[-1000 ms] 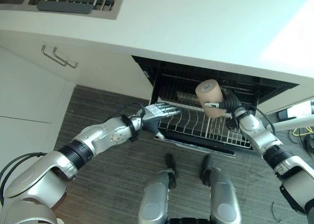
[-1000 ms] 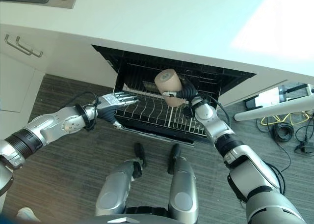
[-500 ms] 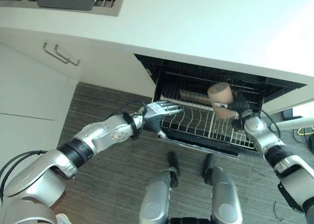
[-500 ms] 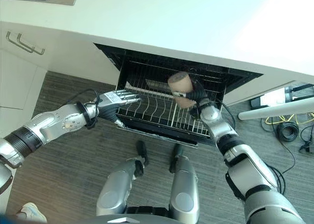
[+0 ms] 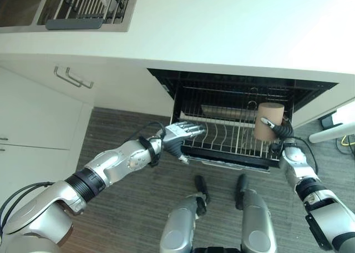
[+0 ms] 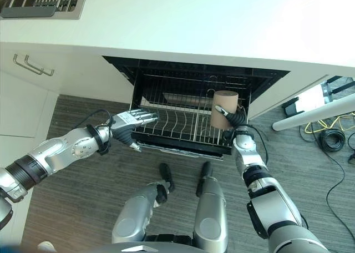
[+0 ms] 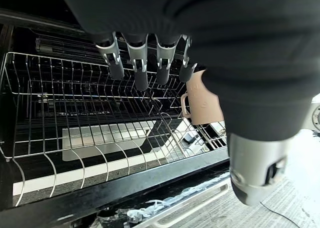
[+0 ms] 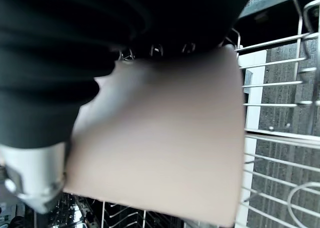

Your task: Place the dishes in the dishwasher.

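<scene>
A tan mug (image 5: pixel 268 120) stands upside down at the right end of the wire dishwasher rack (image 5: pixel 222 145), with my right hand (image 5: pixel 279 132) shut round its side. The right wrist view has the mug (image 8: pixel 160 138) close up against rack wires; I cannot tell whether it rests on them. In the left wrist view the mug (image 7: pixel 202 100) turns its handle toward the rack's middle. My left hand (image 5: pixel 180 134) is open, fingers (image 7: pixel 140 63) straight, at the rack's front left corner, and holds nothing.
The rack (image 6: pixel 177 125) is pulled out of the open dishwasher under a white counter (image 5: pixel 222 25). A dish drainer (image 5: pixel 83 3) sits in the sink at the upper left. Cabinet handles (image 5: pixel 72 77) lie left; a white bar (image 6: pixel 316 117) and cables (image 6: pixel 327 137) lie right.
My right hand has carried the mug to the right and down to the rack's right end, and turned it from tilted to straight upside down. The left hand has stayed put. The camera shifted slightly.
</scene>
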